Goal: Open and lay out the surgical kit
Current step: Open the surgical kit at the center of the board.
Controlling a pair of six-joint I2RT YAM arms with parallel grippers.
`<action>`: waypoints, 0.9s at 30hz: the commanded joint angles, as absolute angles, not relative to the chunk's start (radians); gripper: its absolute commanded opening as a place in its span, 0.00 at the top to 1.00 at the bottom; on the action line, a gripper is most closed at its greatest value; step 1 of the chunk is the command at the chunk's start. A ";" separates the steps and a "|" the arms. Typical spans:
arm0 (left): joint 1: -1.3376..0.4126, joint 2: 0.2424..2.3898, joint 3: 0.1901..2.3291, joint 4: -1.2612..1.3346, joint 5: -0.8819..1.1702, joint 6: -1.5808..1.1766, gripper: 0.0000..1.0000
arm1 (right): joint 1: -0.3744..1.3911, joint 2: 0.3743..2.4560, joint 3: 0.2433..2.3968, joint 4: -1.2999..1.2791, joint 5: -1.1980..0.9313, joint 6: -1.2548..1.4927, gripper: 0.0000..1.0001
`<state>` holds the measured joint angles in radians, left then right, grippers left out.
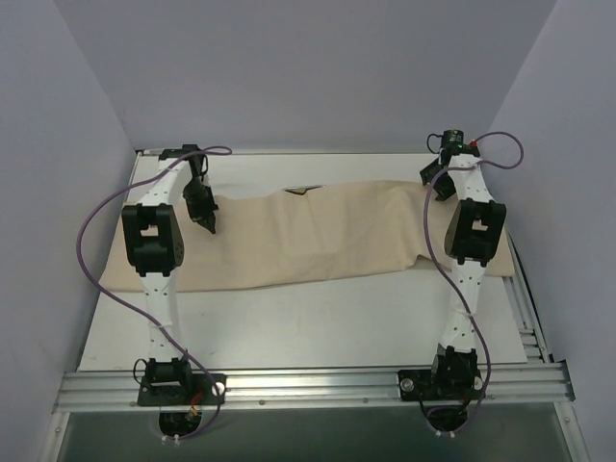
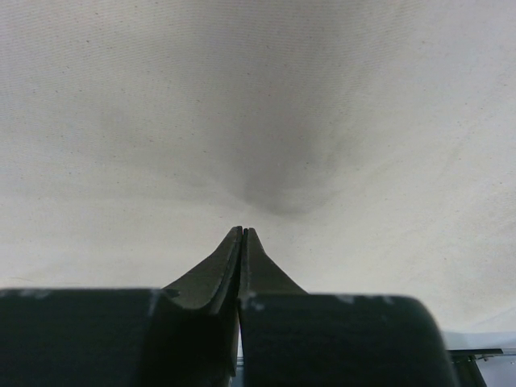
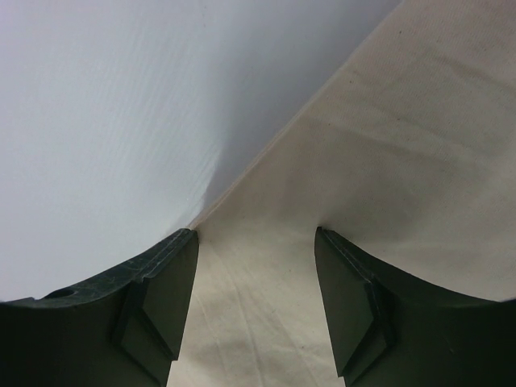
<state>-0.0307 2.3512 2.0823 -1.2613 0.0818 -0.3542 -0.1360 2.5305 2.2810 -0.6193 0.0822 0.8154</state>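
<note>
Cloth wrap [image 1: 318, 236]: it lies as a long beige band across the far half of the white worktop [image 1: 318, 327], running from the left edge to just short of the right edge, with wrinkles along it.
Tray and instruments: we see none of them and judge that they are inside the folds. A small dark shape [image 1: 308, 190] shows at the wrap's far edge, too small to name.
Left gripper [image 2: 243, 234]: its fingers are pressed together, tips down on the wrap's left end. We see no fold caught between them.
Right gripper [image 3: 256, 234]: its fingers are spread apart, hovering over the wrap's border near the far right corner, where cloth meets bare surface.
Step in hand: we judge it to be taking hold of the top flap to unfold it.
Doing it well: we would straddle the border with the right fingers, pinch only the upper layer, then lift low and peel slowly. That way the hidden steel does not slide or spill.
</note>
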 commanded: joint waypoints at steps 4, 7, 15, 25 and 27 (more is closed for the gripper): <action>-0.026 2.313 2.112 -1.270 0.069 -0.331 0.94 | -0.126 2.559 2.362 -0.654 0.103 0.876 0.41; -0.026 2.310 2.105 -1.267 0.069 -0.330 0.94 | -0.126 2.559 2.361 -0.643 0.092 0.887 0.41; -0.026 2.312 2.115 -1.273 0.071 -0.325 0.94 | -0.123 2.579 2.359 -0.633 0.068 0.911 0.47; -0.023 2.269 2.095 -1.259 0.058 -0.337 0.90 | -0.126 2.591 2.353 -0.614 0.044 0.894 0.64; -0.020 2.263 2.095 -1.258 0.054 -0.348 0.87 | -0.126 2.580 2.350 -0.606 0.044 0.890 0.72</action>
<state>-0.0296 2.3371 2.0819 -1.2606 0.0727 -0.3378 -0.1299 2.5683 2.3268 -0.5938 0.0437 0.8883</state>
